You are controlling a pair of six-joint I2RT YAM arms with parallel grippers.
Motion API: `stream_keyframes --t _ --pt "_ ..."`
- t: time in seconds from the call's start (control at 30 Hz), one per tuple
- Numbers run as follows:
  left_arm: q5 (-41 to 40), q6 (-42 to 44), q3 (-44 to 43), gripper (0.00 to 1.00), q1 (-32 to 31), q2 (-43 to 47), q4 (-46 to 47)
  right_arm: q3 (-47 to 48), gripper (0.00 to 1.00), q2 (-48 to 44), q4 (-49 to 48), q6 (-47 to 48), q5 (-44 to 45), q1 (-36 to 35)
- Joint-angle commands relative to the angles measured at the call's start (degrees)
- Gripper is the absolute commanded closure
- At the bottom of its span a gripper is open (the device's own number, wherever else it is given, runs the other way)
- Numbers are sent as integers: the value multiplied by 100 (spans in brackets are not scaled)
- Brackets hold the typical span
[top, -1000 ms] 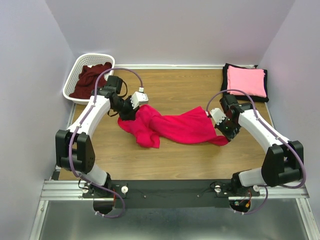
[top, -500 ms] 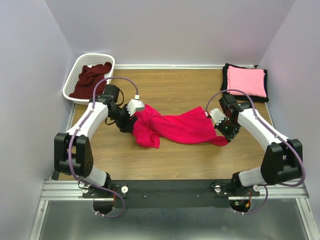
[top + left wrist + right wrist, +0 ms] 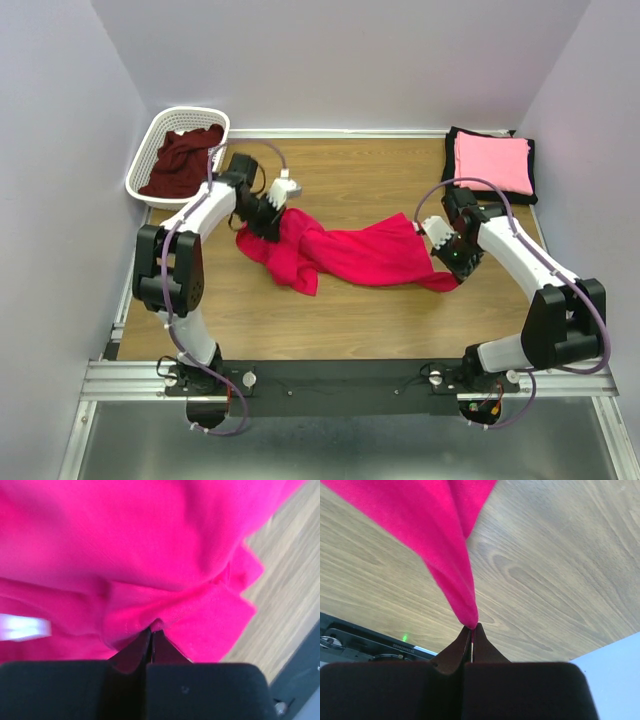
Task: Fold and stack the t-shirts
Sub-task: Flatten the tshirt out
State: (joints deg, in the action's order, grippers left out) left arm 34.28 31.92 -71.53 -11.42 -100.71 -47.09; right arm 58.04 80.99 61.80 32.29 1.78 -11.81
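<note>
On the bench (image 3: 350, 175) are four shirts: one red shirt (image 3: 350, 255) stretched across the middle, one maroon shirt (image 3: 180, 160) in the basket (image 3: 147, 152) far left, and one pink shirt (image 3: 492, 162) atop one black shirt (image 3: 451, 150) far right. The two pincers are clamped tight on the red shirt, the left pincer (image 3: 264, 226) on its left end and the right pincer (image 3: 453, 270) on its right tip. The left pincer sat nearer before; the right has stayed put.

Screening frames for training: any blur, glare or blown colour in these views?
Top external: evenly lit, sharp except for the motion-blurred left arm, soft shadows only on the table. Left wrist: red t-shirt fills the frame, soft-focused, oversaturated toward magenta, blown white patch at left. Right wrist: wood grain crisp, no glare; fingers near-black, detail lost.
</note>
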Motion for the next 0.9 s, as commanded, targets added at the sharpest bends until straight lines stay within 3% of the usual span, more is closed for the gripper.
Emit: stream_keyframes --t 0.0,0.1,0.17,0.27,0.33,0.43,0.5,0.53,0.63,0.77,0.83,0.87 --pt "316 514 -1779 100 -412 -45 -404 207 99 -57 113 128 -11 214" --pt "543 1867 -2740 100 -1019 16 -1581 243 99 -66 130 146 -2 320" --pt "606 2491 -2666 100 -1064 401 -1742 234 99 -118 122 172 -2 381" --pt "-277 3702 -1177 100 -1047 1306 -1716 138 99 -206 165 216 -37 434" --pt "-676 3970 -602 100 -863 1562 -1611 67 99 -242 166 251 -38 434" --pt "-1054 4287 94 89 32 1844 -1023 23 100 -180 166 277 -90 434" --pt "-1396 4541 366 38 332 1879 -558 84 99 -93 166 286 -134 434" --pt "-1520 4594 446 3 455 1914 -373 119 99 -57 183 295 -152 434" --pt "-1355 4577 473 1 605 2169 86 286 100 65 280 313 -380 434" --pt "-767 4717 551 2 606 2441 -518 366 99 136 324 304 -468 434" --pt "-669 4736 691 8 606 2512 -765 366 99 180 315 295 -477 434" --pt "-660 4596 780 16 615 2521 -941 375 99 232 315 286 -486 434"
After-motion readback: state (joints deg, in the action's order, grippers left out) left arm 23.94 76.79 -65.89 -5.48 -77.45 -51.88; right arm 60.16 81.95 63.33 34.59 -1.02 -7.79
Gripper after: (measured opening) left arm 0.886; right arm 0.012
